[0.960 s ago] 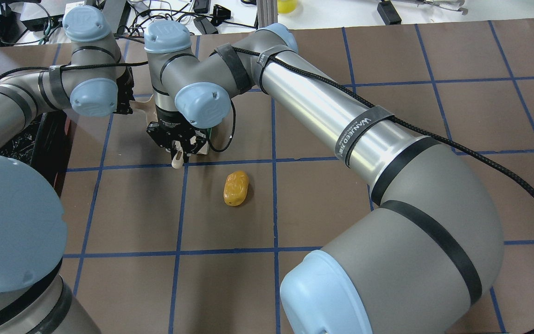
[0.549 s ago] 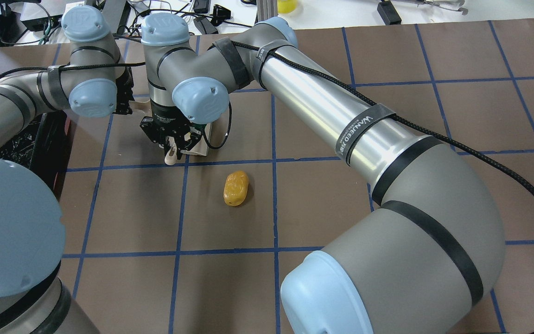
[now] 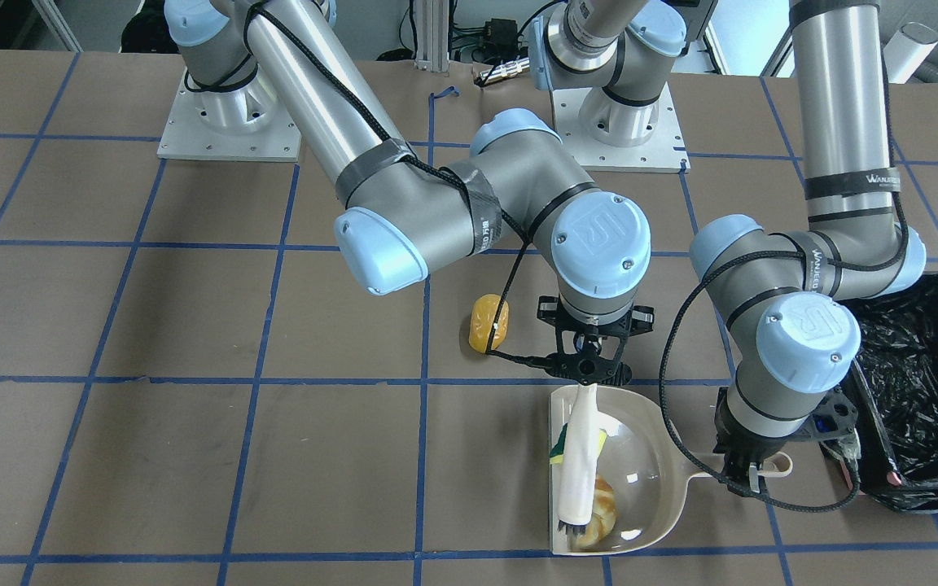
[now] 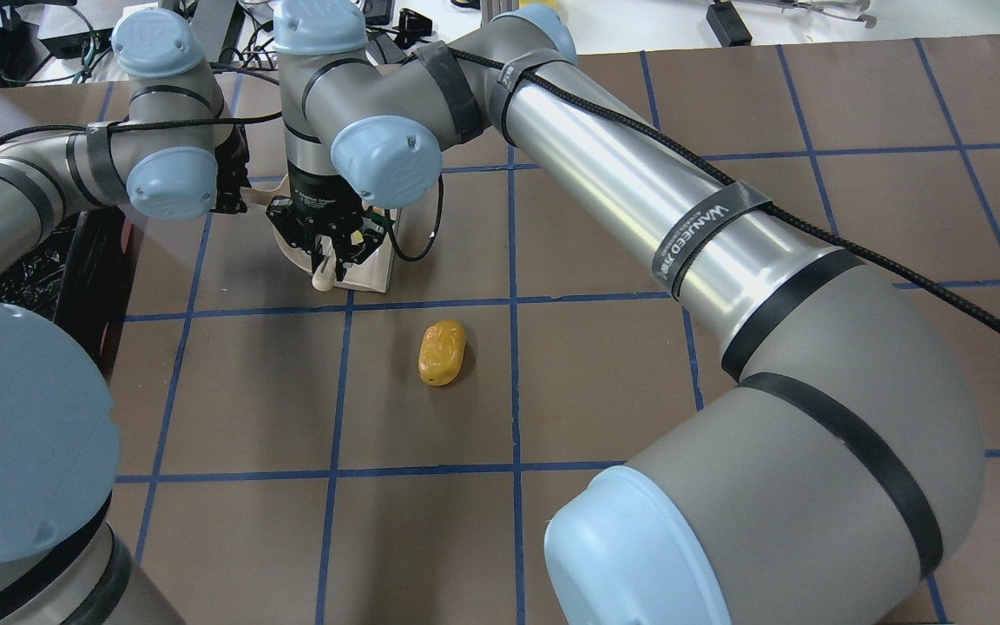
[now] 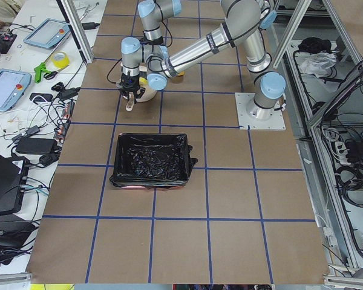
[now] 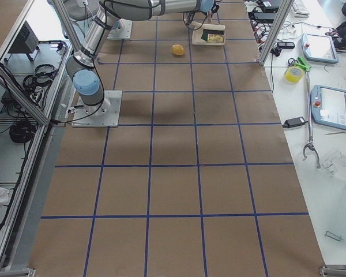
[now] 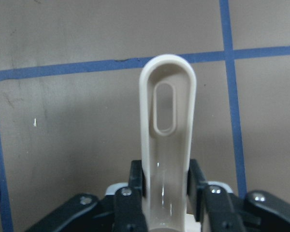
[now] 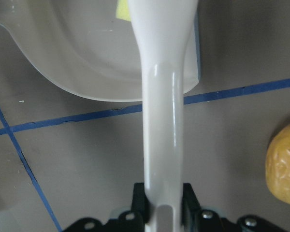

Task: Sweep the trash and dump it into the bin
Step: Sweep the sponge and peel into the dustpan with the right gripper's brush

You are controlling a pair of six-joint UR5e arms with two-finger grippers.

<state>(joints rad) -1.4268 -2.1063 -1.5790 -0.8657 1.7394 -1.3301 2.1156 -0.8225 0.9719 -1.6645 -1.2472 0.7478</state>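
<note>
The beige dustpan lies on the table and holds the tan croissant piece and the yellow sponge. My left gripper is shut on the dustpan's handle. My right gripper is shut on the beige brush, which lies along the pan with its bristles by the croissant. The golden-brown lump lies on the table outside the pan, close to the right gripper; it also shows in the overhead view. The bin with its black bag stands beside the left arm.
The brown table carries a blue tape grid. The two wrists stand close together over the pan. The right arm's long forearm spans the table diagonally. Tablets and tools lie on the side benches.
My right gripper has raised the brush a little over the dustpan. The lump has not moved. The left arm has stayed almost still.
</note>
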